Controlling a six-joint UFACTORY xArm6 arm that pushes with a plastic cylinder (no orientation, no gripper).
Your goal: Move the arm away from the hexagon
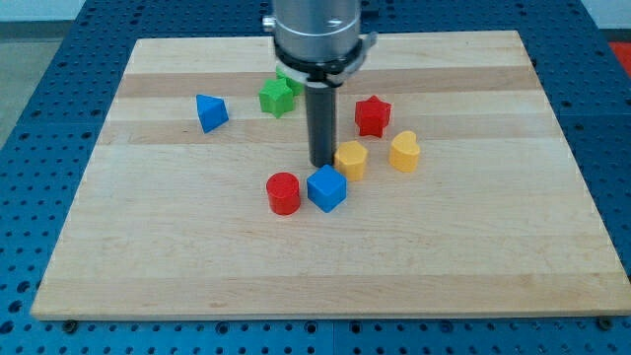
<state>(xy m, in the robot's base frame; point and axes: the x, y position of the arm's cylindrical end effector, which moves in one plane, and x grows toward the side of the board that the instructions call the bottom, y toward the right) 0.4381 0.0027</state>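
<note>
My tip [321, 162] rests on the wooden board [197, 256] near its middle. A yellow hexagon block [352, 159] sits just to the tip's right, touching or nearly touching it. A blue cube [326, 188] lies right below the tip. A red cylinder [283, 192] lies below and left of the tip, beside the cube.
A yellow heart block [404, 152] lies right of the hexagon. A red star [373, 115] is up and right of the tip. A green star [277, 97] and another green block [291, 83], partly hidden by the arm, lie up left. A blue triangular block [211, 112] is at the left.
</note>
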